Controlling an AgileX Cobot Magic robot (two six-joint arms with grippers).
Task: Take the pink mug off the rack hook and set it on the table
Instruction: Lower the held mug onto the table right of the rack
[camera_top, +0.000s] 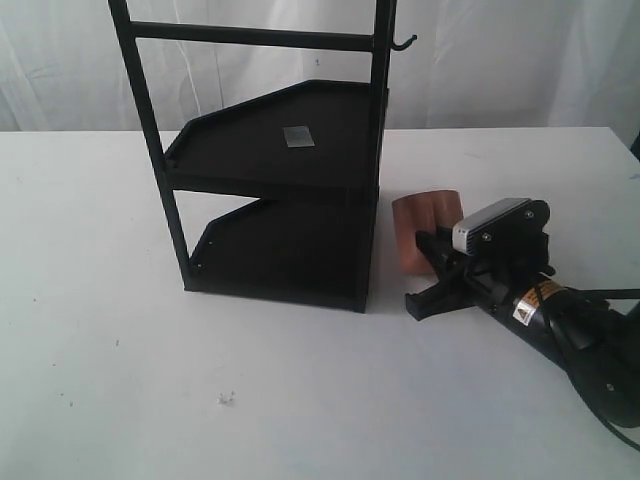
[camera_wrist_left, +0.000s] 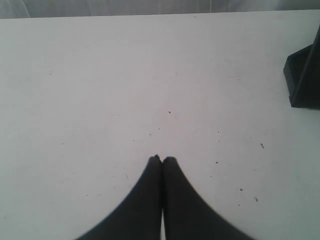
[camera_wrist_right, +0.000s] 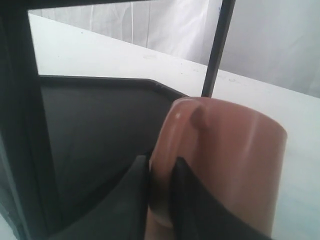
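The pink mug is down at table level just right of the black rack, off the rack hook, which juts out bare from the upper right post. My right gripper reaches in from the right. In the right wrist view its fingers are shut on the handle of the pink mug. Whether the mug's base rests on the table I cannot tell. My left gripper is shut and holds nothing above bare table; the exterior view does not show it.
The two-shelf rack stands mid-table, with a small grey square on its upper shelf. One rack corner shows at the edge of the left wrist view. A white curtain hangs behind. A small speck lies on the front of the table.
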